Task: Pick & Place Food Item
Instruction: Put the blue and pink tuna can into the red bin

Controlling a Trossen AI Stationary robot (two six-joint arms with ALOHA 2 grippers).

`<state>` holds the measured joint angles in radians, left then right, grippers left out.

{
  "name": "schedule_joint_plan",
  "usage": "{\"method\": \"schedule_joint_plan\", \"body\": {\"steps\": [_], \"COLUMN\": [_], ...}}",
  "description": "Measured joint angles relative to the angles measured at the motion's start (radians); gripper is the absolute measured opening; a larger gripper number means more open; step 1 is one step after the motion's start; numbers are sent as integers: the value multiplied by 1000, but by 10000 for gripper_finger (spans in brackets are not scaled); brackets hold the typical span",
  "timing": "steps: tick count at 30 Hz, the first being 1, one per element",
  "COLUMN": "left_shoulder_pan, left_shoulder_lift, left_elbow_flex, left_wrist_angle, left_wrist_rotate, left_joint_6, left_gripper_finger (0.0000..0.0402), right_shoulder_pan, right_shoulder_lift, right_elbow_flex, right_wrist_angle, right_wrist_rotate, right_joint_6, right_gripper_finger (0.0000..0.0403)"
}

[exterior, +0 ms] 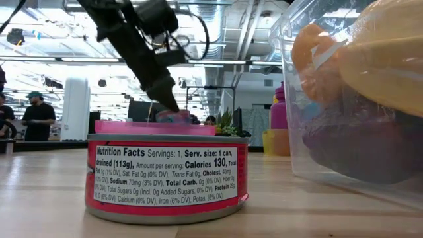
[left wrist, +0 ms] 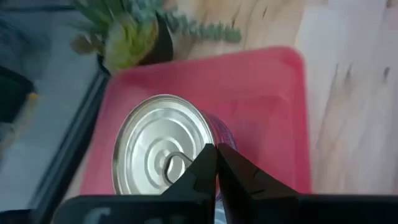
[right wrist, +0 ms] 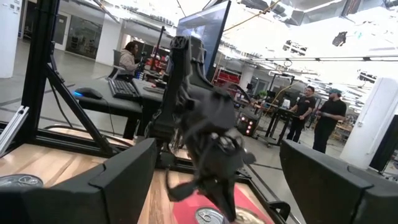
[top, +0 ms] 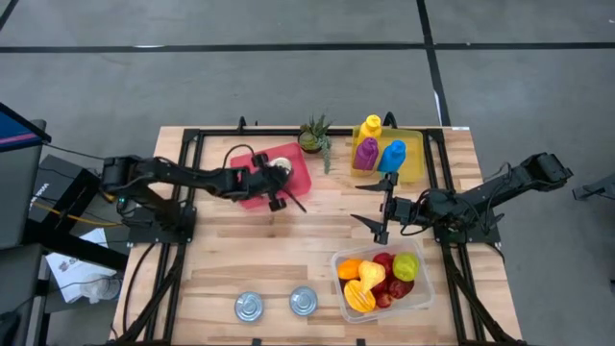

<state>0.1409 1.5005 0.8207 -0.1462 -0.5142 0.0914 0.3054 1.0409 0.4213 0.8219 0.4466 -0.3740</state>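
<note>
A: From above, a wooden counter (top: 288, 240) on grey floor. Where's the can?

B: The can (top: 280, 165) sits on the red tray (top: 298, 163). The left tool (top: 281, 197) is clenched on nothing just beside it, so likely it's already placed. The right tool (top: 382, 206) waits spread apart mid-counter.

A: Low view?

B: Another can (exterior: 166, 175) fills the foreground; the left arm hangs over the tray behind.

A: Left wrist?

B: Tool tips pinched together over the can's lid, gripping nothing.
</note>
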Motion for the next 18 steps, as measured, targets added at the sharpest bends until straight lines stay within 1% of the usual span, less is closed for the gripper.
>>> {"method": "schedule_joint_plan", "body": {"steps": [8, 12, 18], "left_shoulder_pan": [89, 106, 115], "left_shoulder_lift": [47, 47, 47], "left_elbow_flex": [0, 0, 0], "left_wrist_angle": [43, 43, 102], "left_wrist_rotate": [164, 191, 220], "left_joint_6": [9, 31, 70], "left_gripper_finger": [0, 0, 0], "right_shoulder_pan": [0, 0, -1], "right_shoulder_lift": [0, 0, 0], "right_elbow_flex": [0, 0, 0], "right_wrist_angle": [0, 0, 0], "right_wrist_rotate": [0, 0, 0], "right_joint_6": [0, 0, 0], "right_gripper_finger": [328, 328, 328]}}
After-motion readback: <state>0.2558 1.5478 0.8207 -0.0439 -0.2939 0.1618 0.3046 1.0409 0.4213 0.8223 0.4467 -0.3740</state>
